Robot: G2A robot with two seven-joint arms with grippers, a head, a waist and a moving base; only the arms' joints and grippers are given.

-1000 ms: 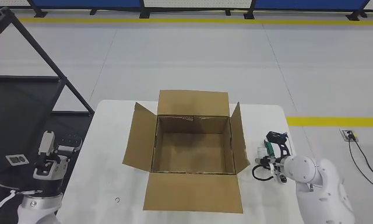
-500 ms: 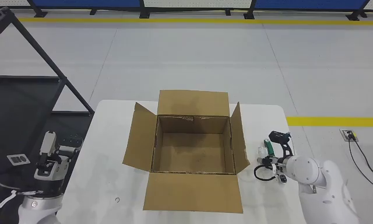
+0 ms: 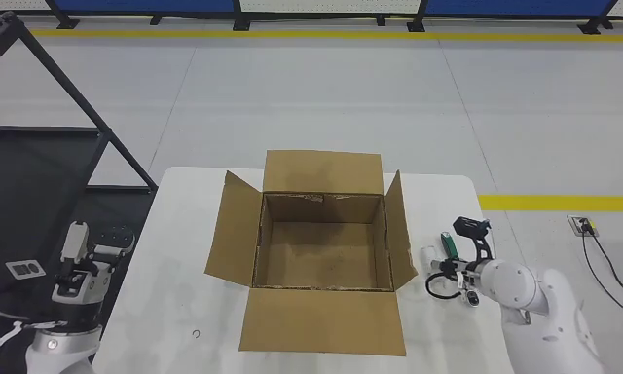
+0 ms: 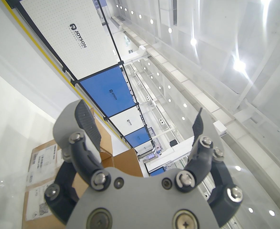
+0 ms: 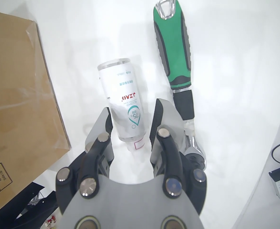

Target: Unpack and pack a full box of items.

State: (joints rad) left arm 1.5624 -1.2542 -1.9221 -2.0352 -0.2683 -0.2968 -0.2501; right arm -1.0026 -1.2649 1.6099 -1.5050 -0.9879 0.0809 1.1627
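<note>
The right pincer (image 5: 132, 117) has edged away from the box (image 3: 321, 171)

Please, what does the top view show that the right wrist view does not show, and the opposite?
Top view: the box with four flaps open and nothing inside. Right wrist view: that the white bottle lies between the fingers of the open right pincer. Both: the green-handled ratchet, one box flap, the white table.

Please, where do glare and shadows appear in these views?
Left wrist view: ceiling lamps flare into streaks beyond the left gripper. Right wrist view: bright highlights on the chrome head of the ratchet; the bottle casts a faint shadow on the table. Top view: the box interior is shaded.
</note>
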